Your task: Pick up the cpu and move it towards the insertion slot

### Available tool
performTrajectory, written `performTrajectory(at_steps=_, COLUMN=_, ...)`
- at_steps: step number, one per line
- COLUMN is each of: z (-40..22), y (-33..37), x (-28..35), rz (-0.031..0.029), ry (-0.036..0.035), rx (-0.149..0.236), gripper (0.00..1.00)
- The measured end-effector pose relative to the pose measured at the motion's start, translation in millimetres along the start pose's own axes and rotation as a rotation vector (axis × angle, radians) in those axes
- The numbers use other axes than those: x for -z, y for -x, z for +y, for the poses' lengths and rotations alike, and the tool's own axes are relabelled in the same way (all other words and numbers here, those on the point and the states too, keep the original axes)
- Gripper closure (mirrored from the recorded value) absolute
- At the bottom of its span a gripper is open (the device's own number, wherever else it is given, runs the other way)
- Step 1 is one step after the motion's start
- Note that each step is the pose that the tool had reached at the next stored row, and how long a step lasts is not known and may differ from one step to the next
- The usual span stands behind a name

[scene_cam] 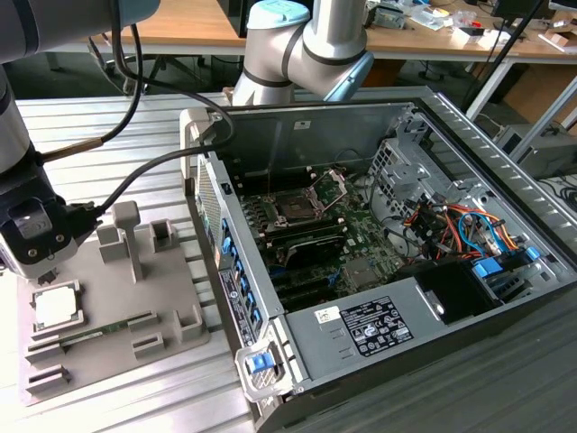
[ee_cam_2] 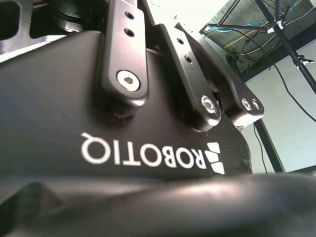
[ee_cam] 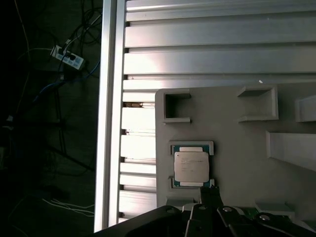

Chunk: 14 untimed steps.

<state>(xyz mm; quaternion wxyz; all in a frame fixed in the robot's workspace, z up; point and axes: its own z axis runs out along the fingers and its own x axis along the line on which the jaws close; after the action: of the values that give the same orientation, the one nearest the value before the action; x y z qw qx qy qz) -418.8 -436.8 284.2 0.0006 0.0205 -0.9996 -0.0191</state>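
Gripper (scene_cam: 43, 257) close by cpu (ee_cam: 191, 166), not yet lifted; claw shut, empty.
Prob. light, stiff, fragile: grip by side edges.

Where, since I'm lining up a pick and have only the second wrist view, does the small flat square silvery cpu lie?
Observer: In the first wrist view the cpu lies flat in a square holder on the grey fixture plate.
Operator: Is the gripper on it?
Observer: In the exterior view the gripper hangs close over the cpu, which is not lifted. They do not touch.
Operator: And the target?
Observer: The square dark insertion slot with its silver frame sits inside the open metal computer case, to the exterior view's right of the plate. Its retention bracket is raised.
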Motion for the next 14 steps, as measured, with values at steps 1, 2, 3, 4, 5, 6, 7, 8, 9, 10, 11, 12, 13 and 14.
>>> performTrajectory(at_steps=1, z=0.0, y=0.0, x=-0.2, rz=0.0, ry=0.0, rx=0.0, gripper=0.89)
performTrajectory(at_steps=2, z=0.0, y=0.0, x=-0.3, rz=0.0, ry=0.0, rx=0.0, gripper=0.89)
performTrajectory(at_steps=3, z=0.0, y=0.0, x=-0.5, rz=0.0, ry=0.0, rx=0.0, gripper=0.89)
performTrajectory(at_steps=4, z=0.0, y=0.0, x=-0.6, rz=0.0, ry=0.0, rx=0.0, gripper=0.89)
performTrajectory(at_steps=5, z=0.0, y=0.0, x=-0.8, rz=0.0, ry=0.0, rx=0.0, gripper=0.89)
performTrajectory(at_steps=6, z=0.0, y=0.0, x=-1.0, rz=0.0, ry=0.0, rx=0.0, gripper=0.89)
performTrajectory(at_steps=7, z=0.0, y=0.0, x=-1.2, rz=0.0, ry=0.0, rx=0.0, gripper=0.89)
performTrajectory(at_steps=8, z=0.0, y=0.0, x=-1.4, rz=0.0, ry=0.0, rx=0.0, gripper=0.89)
performTrajectory(at_steps=9, z=-0.1, y=0.0, x=-1.6, rz=0.0, ry=0.0, rx=0.0, gripper=0.89)
performTrajectory(at_steps=10, z=-0.1, y=0.0, x=-1.7, rz=0.0, ry=0.0, rx=0.0, gripper=0.89)
performTrajectory(at_steps=11, z=-0.1, y=0.0, x=-1.8, rz=0.0, ry=0.0, rx=0.0, gripper=0.89)
performTrajectory(at_steps=12, z=0.0, y=0.0, x=-2.0, rz=0.0, ry=0.0, rx=0.0, gripper=0.89)
performTrajectory(at_steps=13, z=-0.1, y=0.0, x=-2.2, rz=0.0, ry=0.0, rx=0.0, gripper=0.89)
performTrajectory(at_steps=14, z=-0.1, y=0.0, x=-2.3, rz=0.0, ry=0.0, rx=0.0, gripper=0.89)
